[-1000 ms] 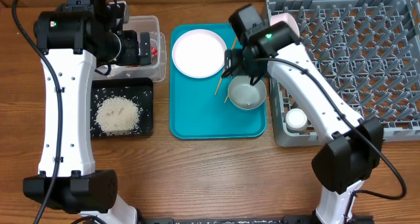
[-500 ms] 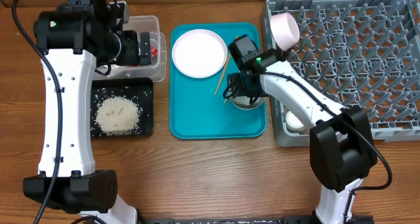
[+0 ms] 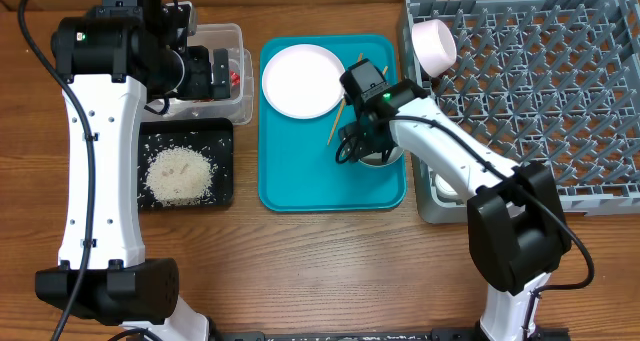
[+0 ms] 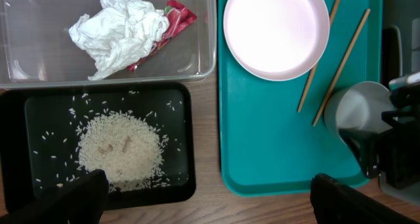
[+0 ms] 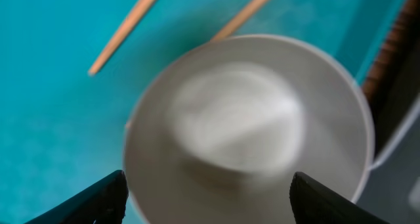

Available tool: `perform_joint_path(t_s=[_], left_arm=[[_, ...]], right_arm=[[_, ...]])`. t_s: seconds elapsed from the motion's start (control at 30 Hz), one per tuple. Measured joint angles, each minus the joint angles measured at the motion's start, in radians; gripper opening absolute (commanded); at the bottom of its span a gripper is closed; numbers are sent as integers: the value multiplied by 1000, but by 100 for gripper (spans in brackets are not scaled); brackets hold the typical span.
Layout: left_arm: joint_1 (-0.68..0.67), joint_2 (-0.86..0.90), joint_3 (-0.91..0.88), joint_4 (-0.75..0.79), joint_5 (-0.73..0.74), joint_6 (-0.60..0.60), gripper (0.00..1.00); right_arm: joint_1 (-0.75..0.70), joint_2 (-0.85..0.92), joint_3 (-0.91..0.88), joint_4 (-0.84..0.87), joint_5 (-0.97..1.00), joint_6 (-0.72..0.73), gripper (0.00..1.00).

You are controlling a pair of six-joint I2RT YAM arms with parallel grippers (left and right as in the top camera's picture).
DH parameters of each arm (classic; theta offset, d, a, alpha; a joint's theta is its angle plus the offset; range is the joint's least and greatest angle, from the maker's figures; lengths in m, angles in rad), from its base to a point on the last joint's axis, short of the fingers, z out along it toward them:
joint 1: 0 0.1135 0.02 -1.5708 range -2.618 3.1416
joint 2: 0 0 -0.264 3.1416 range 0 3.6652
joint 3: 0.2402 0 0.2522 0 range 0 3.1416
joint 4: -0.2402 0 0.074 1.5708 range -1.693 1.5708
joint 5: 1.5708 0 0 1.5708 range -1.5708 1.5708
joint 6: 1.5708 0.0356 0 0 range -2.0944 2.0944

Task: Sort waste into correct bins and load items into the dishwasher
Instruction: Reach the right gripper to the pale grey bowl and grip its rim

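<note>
**Right gripper** (image 5: 213,196): fingers apart, one either side of the bowl's rim, not visibly touching it. Over the last second it has dropped from above the bowl's 11 o'clock edge and now covers most of the bowl in the overhead view.

**Bowl**: upright and empty, in the 4 o'clock part of the teal tray (image 3: 300,186), unmoved.

**Reading of the change**: the approach is still under way. Closing on the rim is the likely next step, then a lift to the rack (image 3: 540,91) at 3 o'clock.

**Left gripper** (image 4: 216,199): fingers wide apart, holding nothing, parked above the tub (image 4: 39,60); no change.

**Waste**: napkin (image 4: 118,27) and red wrapper (image 4: 174,17) lie in the tub. Rice (image 4: 121,152) is heaped in the black tray (image 4: 184,145). Sorting appears done.

**Still on the teal tray**: plate (image 3: 303,80) at 11 o'clock, and two chopsticks (image 4: 341,66) between the plate and the bowl.

**Already racked**: a second bowl (image 3: 434,43), tipped on edge at the rack's 10 o'clock corner.

**Risk**: one chopstick ends close to the bowl's 11 o'clock edge and could be nudged.
</note>
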State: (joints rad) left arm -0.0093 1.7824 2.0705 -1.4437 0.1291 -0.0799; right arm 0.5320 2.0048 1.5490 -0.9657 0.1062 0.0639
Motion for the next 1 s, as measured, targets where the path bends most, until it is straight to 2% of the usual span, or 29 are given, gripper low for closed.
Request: perform_joint_path(t_s=[0.47, 0.83, 1.0], left_arm=[[0, 0, 0, 0, 0, 0, 100], [0, 0, 0, 0, 0, 0, 100], [0, 0, 0, 0, 0, 0, 100]], right_arm=[[176, 0, -1, -31, -21, -84, 85], [114, 0, -1, 29, -31, -89, 85], [94, 0, -1, 11, -107, -122, 84]])
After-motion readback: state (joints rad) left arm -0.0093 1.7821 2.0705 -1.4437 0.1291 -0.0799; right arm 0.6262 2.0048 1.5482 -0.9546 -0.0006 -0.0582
